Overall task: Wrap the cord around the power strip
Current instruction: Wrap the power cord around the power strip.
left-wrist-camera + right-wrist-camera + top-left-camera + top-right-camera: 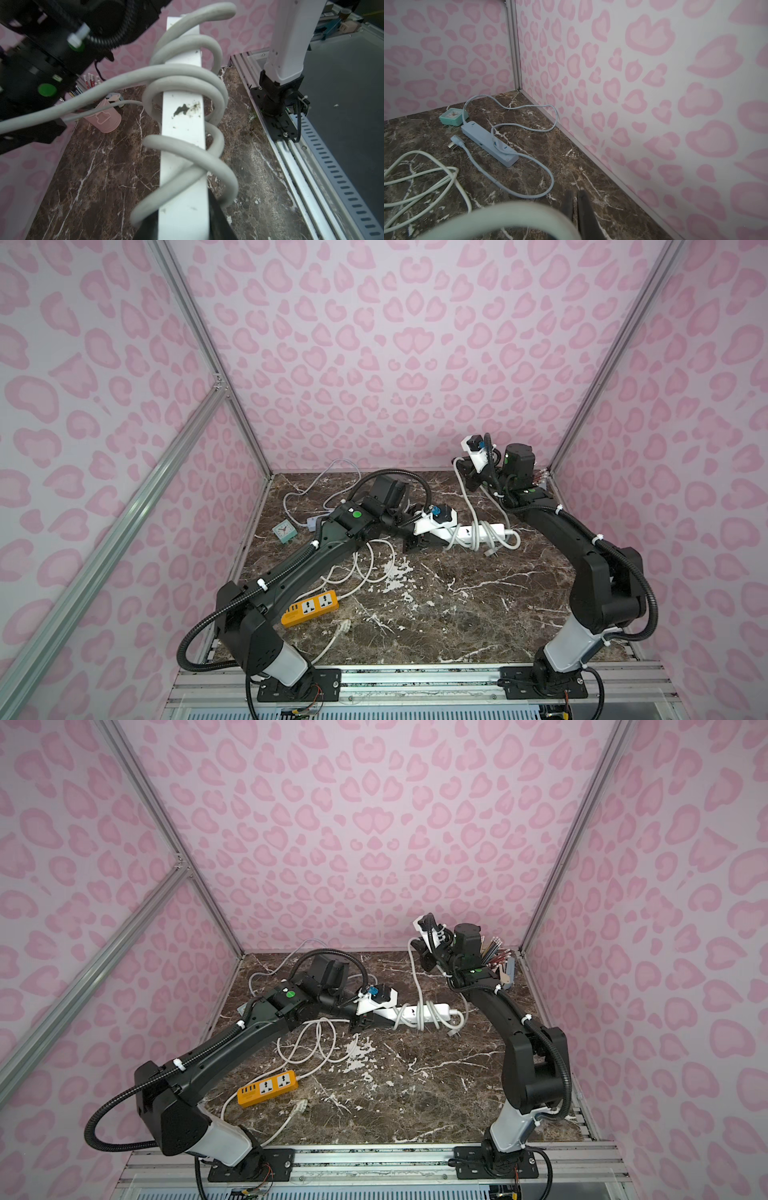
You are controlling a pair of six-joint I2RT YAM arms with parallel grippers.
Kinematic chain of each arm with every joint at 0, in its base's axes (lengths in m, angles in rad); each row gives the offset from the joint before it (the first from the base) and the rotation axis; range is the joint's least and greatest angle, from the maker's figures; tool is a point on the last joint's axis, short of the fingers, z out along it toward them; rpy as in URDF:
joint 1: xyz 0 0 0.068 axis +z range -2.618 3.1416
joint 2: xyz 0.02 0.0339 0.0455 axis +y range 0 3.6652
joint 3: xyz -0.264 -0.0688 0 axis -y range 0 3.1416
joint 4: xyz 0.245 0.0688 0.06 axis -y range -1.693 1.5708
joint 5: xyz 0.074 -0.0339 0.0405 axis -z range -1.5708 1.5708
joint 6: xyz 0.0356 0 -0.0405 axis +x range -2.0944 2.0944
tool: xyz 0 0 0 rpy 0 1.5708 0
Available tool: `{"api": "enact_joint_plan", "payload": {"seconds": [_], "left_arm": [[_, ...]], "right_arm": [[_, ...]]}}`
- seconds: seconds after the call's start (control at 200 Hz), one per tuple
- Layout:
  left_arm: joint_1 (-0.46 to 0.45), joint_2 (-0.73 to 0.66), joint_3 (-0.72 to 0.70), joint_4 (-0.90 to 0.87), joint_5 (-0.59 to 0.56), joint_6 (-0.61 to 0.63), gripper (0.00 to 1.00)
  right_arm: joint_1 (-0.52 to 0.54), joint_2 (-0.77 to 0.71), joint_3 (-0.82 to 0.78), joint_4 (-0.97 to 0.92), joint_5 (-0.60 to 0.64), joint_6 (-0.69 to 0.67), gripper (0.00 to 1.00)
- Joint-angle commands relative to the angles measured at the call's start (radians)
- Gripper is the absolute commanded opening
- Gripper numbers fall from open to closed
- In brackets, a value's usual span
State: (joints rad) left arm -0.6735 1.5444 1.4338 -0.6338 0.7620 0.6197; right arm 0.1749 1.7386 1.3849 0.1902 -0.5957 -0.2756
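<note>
Left gripper [417, 542] clamps the white power strip [494, 527], right gripper [466, 477] pinches its cord [468, 497]; slack could slide loose coils [187, 74] off the strip's end.

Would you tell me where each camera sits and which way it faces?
Top views: high in front, looking down on the table; left arm and right arm show.
Left wrist: left arm, looking along the white power strip wrapped in cord; left tool shows.
Right wrist: right arm, facing a far corner; right tool shows.
Shared: clock, in a top view and right wrist.
</note>
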Motion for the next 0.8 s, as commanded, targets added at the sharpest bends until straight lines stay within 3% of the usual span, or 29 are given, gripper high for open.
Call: {"api": "enact_joint_plan", "payload": {"seconds": [0.0,0.07,0.12,0.255,0.345,0.465,0.795], "left_arm": [[0.058,-0.077,-0.059,0.375,0.241,-0.226,0.03],[0.101,-0.123,-0.134,0.607,0.227,-0.414,0.03],[0.114,-0.132,-0.142,0.690,0.189,-0.484,0.03],[0.120,-0.112,-0.111,0.664,0.079,-0.511,0.03],[0.131,-0.107,-0.102,0.641,0.059,-0.498,0.03],[0.151,-0.109,-0.097,0.643,0.056,-0.516,0.03],[0.184,-0.109,-0.095,0.682,0.057,-0.584,0.03]], "right_arm": [[-0.005,0.037,-0.047,0.073,-0.039,0.109,0.00],[-0.002,0.047,-0.101,0.115,-0.048,0.143,0.00],[0.001,0.042,-0.146,0.165,-0.049,0.175,0.04],[0.021,0.021,-0.244,0.246,-0.026,0.211,0.21],[0.029,0.022,-0.273,0.229,0.001,0.184,0.34],[0.029,0.023,-0.314,0.208,0.031,0.143,0.43],[0.050,0.064,-0.353,0.209,0.061,0.135,0.45]]}}
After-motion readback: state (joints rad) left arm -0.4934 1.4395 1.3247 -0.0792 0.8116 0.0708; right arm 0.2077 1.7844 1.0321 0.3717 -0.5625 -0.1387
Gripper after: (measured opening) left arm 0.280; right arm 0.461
